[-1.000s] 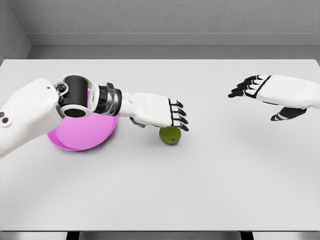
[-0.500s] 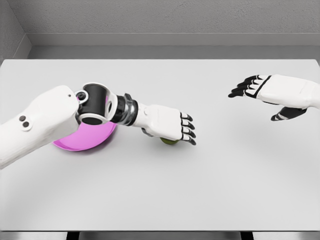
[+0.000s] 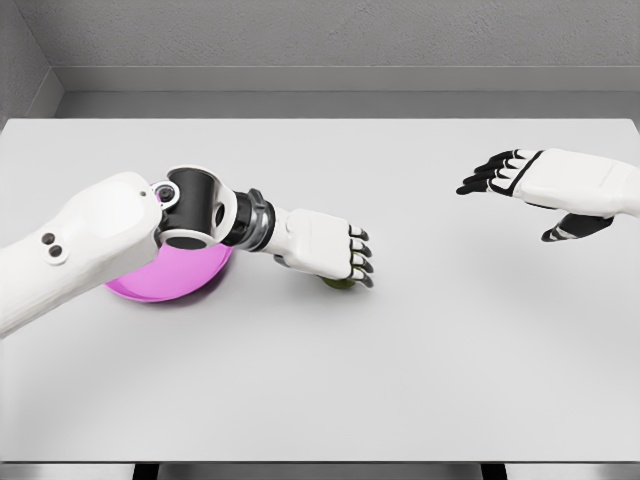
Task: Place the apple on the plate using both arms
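Left hand palm-down over the apple, apparently grasping it, mid worktop, pink plate under left forearm, right hand open near right edge.

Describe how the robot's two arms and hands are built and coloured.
Both arms have smooth white shells. The left arm shows a black cylindrical joint, a ribbed metallic wrist ring and two small dark dots on its shell. The left hand and right hand have white backs and black-segmented fingers.
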Available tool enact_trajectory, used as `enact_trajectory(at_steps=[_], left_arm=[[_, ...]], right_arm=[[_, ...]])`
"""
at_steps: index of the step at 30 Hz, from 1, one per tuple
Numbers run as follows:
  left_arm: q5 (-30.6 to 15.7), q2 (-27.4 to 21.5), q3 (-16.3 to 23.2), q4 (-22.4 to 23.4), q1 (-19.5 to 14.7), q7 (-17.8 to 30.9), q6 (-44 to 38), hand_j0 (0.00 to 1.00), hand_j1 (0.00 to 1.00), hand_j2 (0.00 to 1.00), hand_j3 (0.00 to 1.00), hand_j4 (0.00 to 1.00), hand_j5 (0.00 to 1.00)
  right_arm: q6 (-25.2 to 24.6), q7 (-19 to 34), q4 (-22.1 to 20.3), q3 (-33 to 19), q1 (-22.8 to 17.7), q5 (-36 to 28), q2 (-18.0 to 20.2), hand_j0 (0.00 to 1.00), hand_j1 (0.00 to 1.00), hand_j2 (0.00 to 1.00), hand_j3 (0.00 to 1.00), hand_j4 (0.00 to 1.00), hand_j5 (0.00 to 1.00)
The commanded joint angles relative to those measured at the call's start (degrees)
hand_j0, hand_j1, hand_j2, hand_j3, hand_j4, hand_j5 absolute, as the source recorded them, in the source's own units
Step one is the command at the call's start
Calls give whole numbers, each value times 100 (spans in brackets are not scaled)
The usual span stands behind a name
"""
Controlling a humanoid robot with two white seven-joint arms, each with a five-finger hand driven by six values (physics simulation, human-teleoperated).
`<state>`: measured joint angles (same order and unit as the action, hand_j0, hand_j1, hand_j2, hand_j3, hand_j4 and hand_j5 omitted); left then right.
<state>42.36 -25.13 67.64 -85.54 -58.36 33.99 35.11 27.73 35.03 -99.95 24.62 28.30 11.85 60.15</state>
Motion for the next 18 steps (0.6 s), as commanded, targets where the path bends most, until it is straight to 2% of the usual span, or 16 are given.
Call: enact_trajectory(at_steps=[1, 7, 9, 12, 13, 18], left_arm=[[0, 43, -14, 90, 0, 20, -11, 100, 100, 100, 100, 100, 100], [-61, 79, -67, 196, 44, 2, -11, 98, 98, 98, 98, 98, 98], [-114, 79, -76, 196, 44, -33, -11, 91, 91, 91, 91, 91, 91], [-131, 79, -85, 195, 44, -68, -11, 74, 74, 74, 74, 74, 74], [-131, 79, -85, 196, 53, -68, -11, 70, 70, 70, 70, 70, 70], [-123, 70, -76, 196, 114, -120, -11, 65, 65, 65, 65, 65, 65]], right_arm=[[-13, -3, 2, -1, 0, -25, 6, 100, 100, 100, 100, 100, 100], [-13, -3, -7, -1, 0, -25, 14, 100, 100, 100, 100, 100, 100], [-13, -3, -7, -1, 0, -25, 6, 100, 100, 100, 100, 100, 100], [-13, -3, -7, -1, 0, -25, 14, 100, 100, 100, 100, 100, 100], [-13, -3, -7, -1, -9, -25, 14, 100, 100, 100, 100, 100, 100], [-13, -3, -7, -1, -9, -25, 14, 100, 100, 100, 100, 100, 100]])
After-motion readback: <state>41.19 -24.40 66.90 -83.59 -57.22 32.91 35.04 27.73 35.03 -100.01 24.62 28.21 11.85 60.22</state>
